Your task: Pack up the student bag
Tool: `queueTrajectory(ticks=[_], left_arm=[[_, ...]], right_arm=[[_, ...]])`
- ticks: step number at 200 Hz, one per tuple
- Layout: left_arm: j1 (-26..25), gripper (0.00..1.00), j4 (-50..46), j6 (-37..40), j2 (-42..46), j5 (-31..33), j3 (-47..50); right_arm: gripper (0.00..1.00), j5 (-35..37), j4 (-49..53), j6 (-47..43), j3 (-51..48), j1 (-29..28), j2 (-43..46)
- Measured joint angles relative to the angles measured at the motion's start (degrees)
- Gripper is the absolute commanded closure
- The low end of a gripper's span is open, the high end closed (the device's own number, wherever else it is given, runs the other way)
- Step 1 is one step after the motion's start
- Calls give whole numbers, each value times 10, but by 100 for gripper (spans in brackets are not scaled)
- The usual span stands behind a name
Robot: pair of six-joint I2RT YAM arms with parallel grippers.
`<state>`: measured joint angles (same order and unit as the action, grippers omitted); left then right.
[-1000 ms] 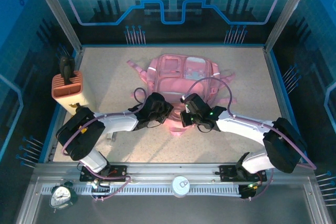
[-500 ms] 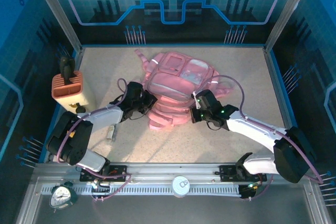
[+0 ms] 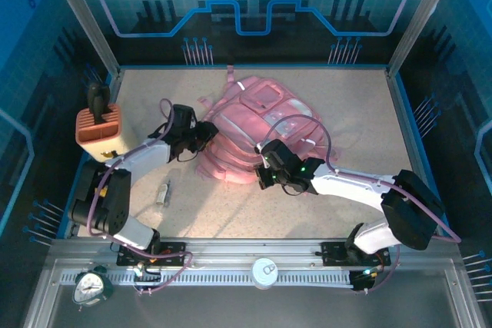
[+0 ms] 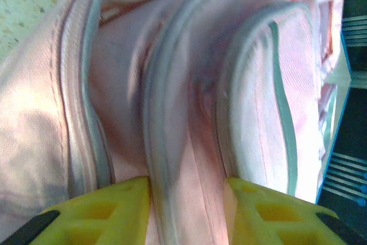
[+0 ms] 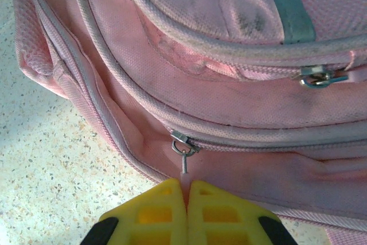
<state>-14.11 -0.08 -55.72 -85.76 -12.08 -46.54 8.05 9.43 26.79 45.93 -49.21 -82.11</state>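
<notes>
**Right wrist view: zip pull (image 5: 184,168) pinched, pocket not yet open**

The right jaws are clenched on the thin pull hanging from the slider (image 5: 180,140) of a closed zip on the student bag (image 5: 241,101). The left jaws stand parted astride a piped ridge (image 4: 160,142) on the bag's side, with fabric between them but not clearly pinched.

We judge the step in hand to be opening a pocket before anything goes in. Next we need a steady draw along the zip line, with the left side bracing the soft bag so it does not drag. The bag lies mid-worktop (image 3: 354,105), between both arms and against both sets of jaws.
</notes>
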Motion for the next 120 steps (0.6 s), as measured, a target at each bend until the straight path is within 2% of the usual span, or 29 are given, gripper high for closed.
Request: queueTrajectory(ticks=[26,59,106,120], left_arm=[[-30,50,12,-26,67,2,56],[-115,46,26,-87,118,31,96],[-202,48,61,-172,90,78,101],[-224,52,67,-191,67,94,95]], right_arm=[[100,-1,0,4,0,0,0],[100,-1,0,6,0,0,-1],[100,-1,-4,13,0,0,-14],[100,-1,-4,15,0,-2,-14]])
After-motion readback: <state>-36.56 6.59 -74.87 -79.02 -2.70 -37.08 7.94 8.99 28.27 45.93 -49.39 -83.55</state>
